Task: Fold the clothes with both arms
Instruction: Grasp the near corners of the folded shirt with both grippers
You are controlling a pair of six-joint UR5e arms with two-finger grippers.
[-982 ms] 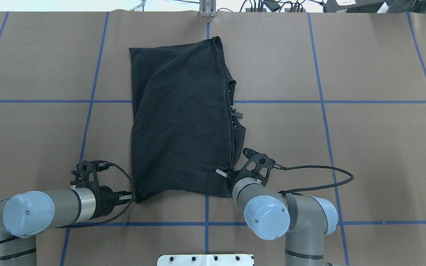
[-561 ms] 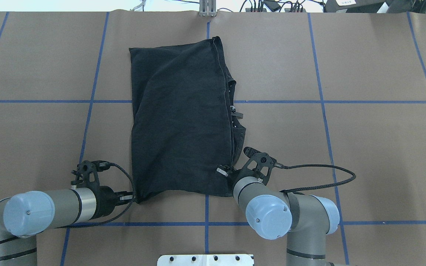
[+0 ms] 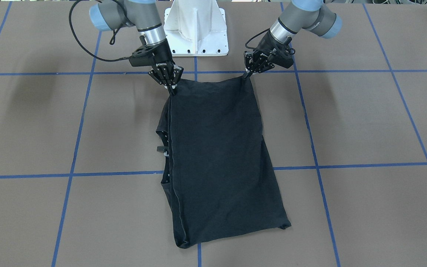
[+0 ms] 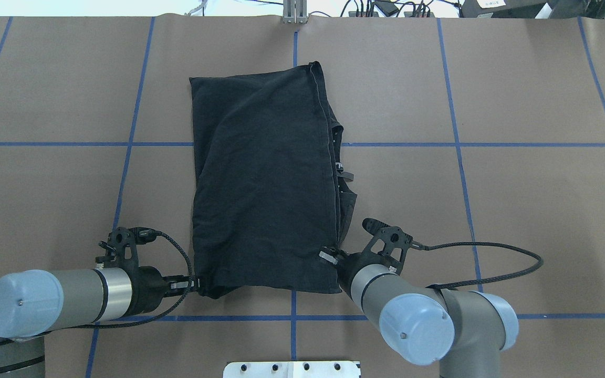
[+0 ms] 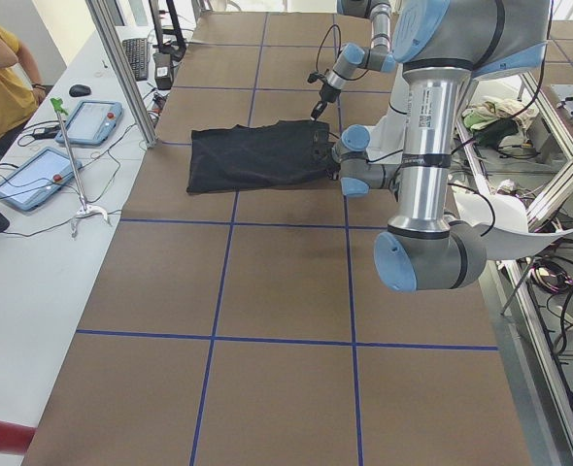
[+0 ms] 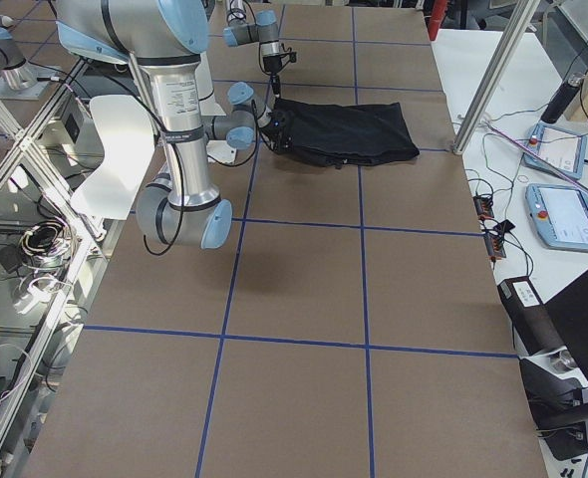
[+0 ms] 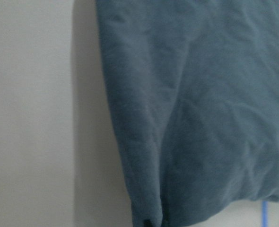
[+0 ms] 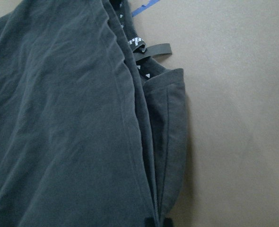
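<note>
The black T-shirt lies folded lengthwise on the brown table, plain side up, with a sleeve and neck label showing along its right edge. My left gripper is shut on the shirt's near left corner. My right gripper is shut on the near right corner. In the front-facing view the shirt hangs from the left gripper and the right gripper, its near edge pulled taut between them. The wrist views show cloth filling part of the frame down to the pinched corners.
The white pedestal base stands between the arms at the near edge. Blue tape lines grid the brown table. Cables and a metal post lie along the far edge. A side bench with tablets and an operator lies beyond it.
Both grippers have moved toward the robot and slightly right, dragging the shirt with them. The shirt's far edge has slid nearer.
</note>
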